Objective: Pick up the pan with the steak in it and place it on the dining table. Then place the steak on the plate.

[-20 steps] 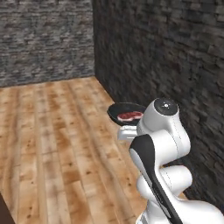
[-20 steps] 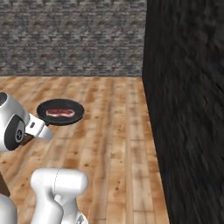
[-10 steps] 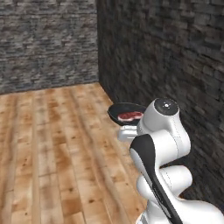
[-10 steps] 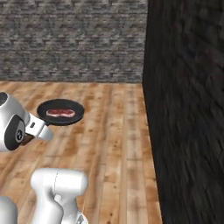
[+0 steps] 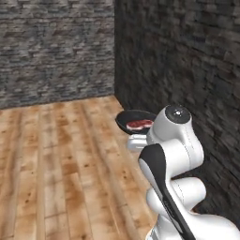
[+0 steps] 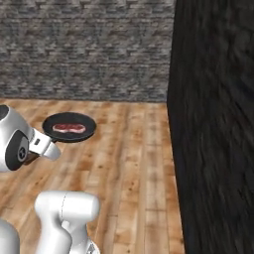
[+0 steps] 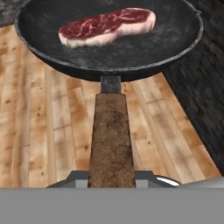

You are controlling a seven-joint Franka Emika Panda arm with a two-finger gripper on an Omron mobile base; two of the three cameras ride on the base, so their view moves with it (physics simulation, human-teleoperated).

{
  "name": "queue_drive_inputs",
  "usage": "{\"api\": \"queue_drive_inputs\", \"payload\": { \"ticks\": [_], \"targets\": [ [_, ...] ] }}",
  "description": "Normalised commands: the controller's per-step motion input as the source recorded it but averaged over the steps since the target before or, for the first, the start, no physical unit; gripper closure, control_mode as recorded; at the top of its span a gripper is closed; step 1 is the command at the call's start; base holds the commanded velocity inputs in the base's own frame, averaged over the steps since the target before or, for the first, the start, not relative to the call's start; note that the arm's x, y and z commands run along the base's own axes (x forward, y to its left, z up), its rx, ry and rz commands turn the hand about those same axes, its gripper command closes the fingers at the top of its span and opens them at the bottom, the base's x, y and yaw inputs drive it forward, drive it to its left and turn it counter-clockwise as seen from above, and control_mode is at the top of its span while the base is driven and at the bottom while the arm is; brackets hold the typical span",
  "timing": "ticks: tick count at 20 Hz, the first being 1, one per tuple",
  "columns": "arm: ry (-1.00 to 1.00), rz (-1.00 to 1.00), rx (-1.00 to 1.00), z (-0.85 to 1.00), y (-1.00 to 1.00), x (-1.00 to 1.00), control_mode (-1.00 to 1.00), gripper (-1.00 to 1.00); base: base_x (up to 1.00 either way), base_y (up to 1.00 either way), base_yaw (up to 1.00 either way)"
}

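The black pan [image 7: 131, 50] hangs level in the air above a wooden floor, with the red-pink steak [image 7: 107, 27] lying in it. My gripper [image 7: 111, 177] is shut on the pan's brown wooden handle [image 7: 110, 135]. From the left base camera, the pan [image 5: 129, 118] with the steak [image 5: 139, 124] sticks out beyond my white hand [image 5: 138, 142]. In the right base view, the pan [image 6: 52, 123] and steak [image 6: 69, 128] float just ahead of the hand [image 6: 45, 148]. The dining table and the plate are out of view.
A wooden plank floor [image 5: 56, 154] spreads below and to the left. A dark stone wall [image 6: 213, 124] stands close on the right, and a lighter grey stone wall [image 5: 51, 51] closes the far side.
The whole picture has shifted, the wall corner sliding right in both base views, so the base is moving. The pan and steak keep their place in the gripper.
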Motion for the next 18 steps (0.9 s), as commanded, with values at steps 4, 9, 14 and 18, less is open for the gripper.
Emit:
{"api": "queue_drive_inputs", "payload": {
  "ticks": [4, 9, 14, 18],
  "targets": [
    [0.00, 0.00, 0.00, 0.00, 0.00, 0.00, 1.00, 1.00, 0.13, -0.02, 0.40],
    [0.00, 0.00, 0.00, 0.00, 0.00, 0.00, 1.00, 1.00, -0.01, 0.00, 0.50],
    [0.00, 0.00, 0.00, 0.00, 0.00, 0.00, 1.00, 1.00, -0.01, 0.00, 0.50],
    [0.00, 0.00, 0.00, 0.00, 0.00, 0.00, 1.00, 1.00, -0.01, 0.00, 0.50]
  ]
}}
